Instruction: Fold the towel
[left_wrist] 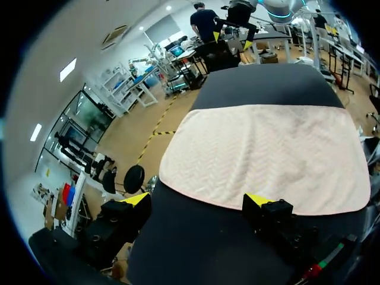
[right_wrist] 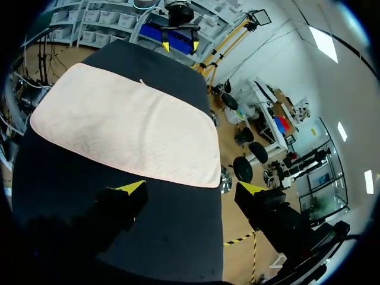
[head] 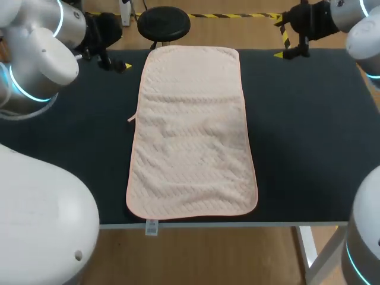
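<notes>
- The towel point(head: 191, 130), pale pink with a quilted weave, lay flat and unfolded down the middle of the dark table point(head: 309, 136). Its short ends sat at the table's far and near edges.
- The head view took in the towel's whole outline. It showed a small white label point(head: 151, 227) hanging over the near edge and a little loop point(head: 132, 119) sticking out of the towel's left long side.
- The head view showed just one yellow tip of the left arm, close to the table's far-left corner, so the finger spacing there could not be read from it.
- The left wrist view settled that. The left gripper point(left_wrist: 197, 199) had its fingers spread wide over bare table, pinching nothing, with the towel's long side just ahead of them and not touching.
- The right wrist view did the same for the other arm. The right gripper point(right_wrist: 191, 188) hovered by the far-right corner with its fingers wide apart and nothing between them, and one fingertip showed against the floor.
- That view also caught the loop on the towel's farther long side.
- Broad strips of uncovered table ran along both long sides of the towel, the right one somewhat wider.
- Both grippers stood clear of the cloth.
</notes>
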`<state>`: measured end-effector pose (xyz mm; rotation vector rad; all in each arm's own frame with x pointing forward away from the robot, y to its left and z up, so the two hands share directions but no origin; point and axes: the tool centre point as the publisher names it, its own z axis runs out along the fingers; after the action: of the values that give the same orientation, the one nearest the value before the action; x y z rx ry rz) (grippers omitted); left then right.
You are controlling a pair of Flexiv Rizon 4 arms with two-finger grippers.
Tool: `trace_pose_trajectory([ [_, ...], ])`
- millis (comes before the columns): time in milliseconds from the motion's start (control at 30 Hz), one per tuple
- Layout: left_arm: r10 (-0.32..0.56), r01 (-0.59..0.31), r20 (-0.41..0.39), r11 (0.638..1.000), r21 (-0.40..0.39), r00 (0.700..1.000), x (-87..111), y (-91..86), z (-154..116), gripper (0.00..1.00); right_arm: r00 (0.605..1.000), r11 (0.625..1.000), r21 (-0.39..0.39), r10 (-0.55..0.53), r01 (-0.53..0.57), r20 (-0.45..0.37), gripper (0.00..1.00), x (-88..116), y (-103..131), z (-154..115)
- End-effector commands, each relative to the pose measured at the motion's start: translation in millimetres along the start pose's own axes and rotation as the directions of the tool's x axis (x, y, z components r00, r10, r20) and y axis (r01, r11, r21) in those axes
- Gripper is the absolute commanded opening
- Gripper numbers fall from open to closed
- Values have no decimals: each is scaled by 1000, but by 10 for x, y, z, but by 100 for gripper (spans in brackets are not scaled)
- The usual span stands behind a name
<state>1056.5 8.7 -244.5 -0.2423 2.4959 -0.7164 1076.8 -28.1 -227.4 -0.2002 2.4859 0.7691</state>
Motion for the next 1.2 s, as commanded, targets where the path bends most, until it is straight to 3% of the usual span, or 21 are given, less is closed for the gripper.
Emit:
trace_pose_trajectory([
  [33, 24, -29, -21, 960, -280, 999, 0, -23, 35, 100, 989, 999, 34, -1, 6, -151, 100, -26, 21, 51],
  [233, 74, -122, -141, 922, -367, 987, 220, -18, 263, 100, 979, 980, 190, -26, 66, -205, 100, 68, 274, 282],
  [367, 55, -152, -248, 909, -389, 967, 336, -8, 405, 100, 975, 967, 253, 38, 19, -219, 100, 156, 383, 412],
  [467, 94, -214, -291, 885, -413, 952, 409, -18, 495, 100, 971, 954, 298, 69, 2, -230, 100, 225, 443, 509],
  [867, 178, -344, -366, 819, -460, 914, 498, 62, 826, 100, 936, 912, 409, 156, -14, -316, 100, 605, 418, 881],
  [1200, 111, -299, -400, 843, -448, 910, 718, 225, 1028, 100, 906, 893, 451, 200, -11, -374, 100, 902, 305, 1218],
])
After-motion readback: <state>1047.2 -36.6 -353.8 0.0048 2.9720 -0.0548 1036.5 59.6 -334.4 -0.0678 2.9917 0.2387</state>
